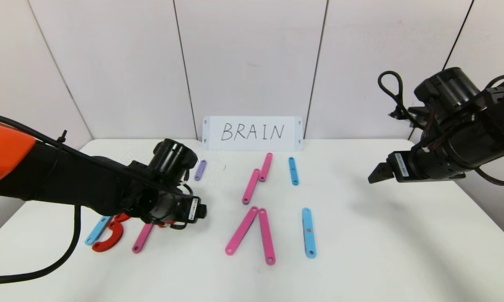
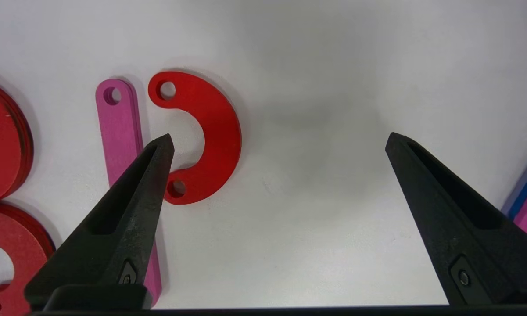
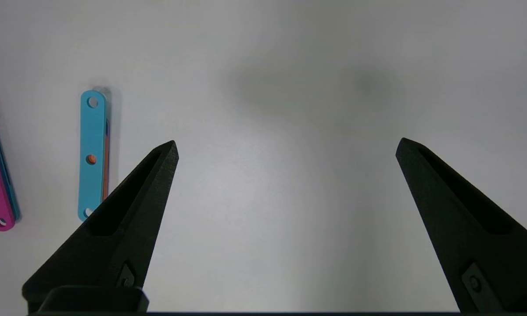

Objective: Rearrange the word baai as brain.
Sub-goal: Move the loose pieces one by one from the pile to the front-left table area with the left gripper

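**Left hand spread over the R**

Left hand (image 2: pixel 280 142) hovers low with fingers wide apart, gripping nothing, beside the red arc (image 2: pixel 204 136) and pink strip (image 2: pixel 120 131) at the word's (image 1: pixel 252 209) near-left end on the counter (image 1: pixel 403 251). Best lift straight, not nudging them. Right hand (image 3: pixel 285 149), spread and empty, idles aloft. Farther back, the card (image 1: pixel 252 132) reads "BRAIN".

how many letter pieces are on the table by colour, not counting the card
pink strips: 5
light-blue strips: 3
purple strip: 1
red arcs: 3
total: 12
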`<move>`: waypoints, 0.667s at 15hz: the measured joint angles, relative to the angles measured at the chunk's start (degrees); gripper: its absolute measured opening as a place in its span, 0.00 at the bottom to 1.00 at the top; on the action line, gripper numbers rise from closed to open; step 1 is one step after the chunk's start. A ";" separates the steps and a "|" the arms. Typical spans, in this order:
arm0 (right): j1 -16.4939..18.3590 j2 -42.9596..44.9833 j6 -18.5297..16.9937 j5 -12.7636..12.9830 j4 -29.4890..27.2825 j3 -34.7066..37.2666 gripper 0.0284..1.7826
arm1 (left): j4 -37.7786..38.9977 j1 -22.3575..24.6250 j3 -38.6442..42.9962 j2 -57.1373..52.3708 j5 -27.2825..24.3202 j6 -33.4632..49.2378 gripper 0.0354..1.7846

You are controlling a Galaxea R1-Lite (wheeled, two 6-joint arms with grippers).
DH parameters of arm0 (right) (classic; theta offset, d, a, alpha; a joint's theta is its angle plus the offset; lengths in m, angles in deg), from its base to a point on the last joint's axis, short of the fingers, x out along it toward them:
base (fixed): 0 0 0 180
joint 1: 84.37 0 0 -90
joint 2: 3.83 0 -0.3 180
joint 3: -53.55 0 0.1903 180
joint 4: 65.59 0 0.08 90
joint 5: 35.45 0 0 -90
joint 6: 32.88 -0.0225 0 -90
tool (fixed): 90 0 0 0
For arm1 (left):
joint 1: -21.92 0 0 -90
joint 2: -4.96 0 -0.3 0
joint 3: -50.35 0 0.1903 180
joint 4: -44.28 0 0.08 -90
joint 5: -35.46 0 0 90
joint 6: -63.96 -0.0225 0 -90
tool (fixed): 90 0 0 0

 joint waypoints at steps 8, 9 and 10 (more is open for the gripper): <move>0.09 0.02 0.02 0.11 -0.02 0.02 0.98 | -0.28 1.12 -16.42 5.81 -0.30 -4.17 0.94; 0.16 -0.05 0.00 0.15 0.06 0.02 0.98 | -0.74 1.40 -20.15 7.98 -0.28 -4.30 0.94; 0.20 -0.16 0.02 0.15 0.06 0.02 0.98 | -1.88 1.78 -24.36 10.39 -0.24 -4.25 0.94</move>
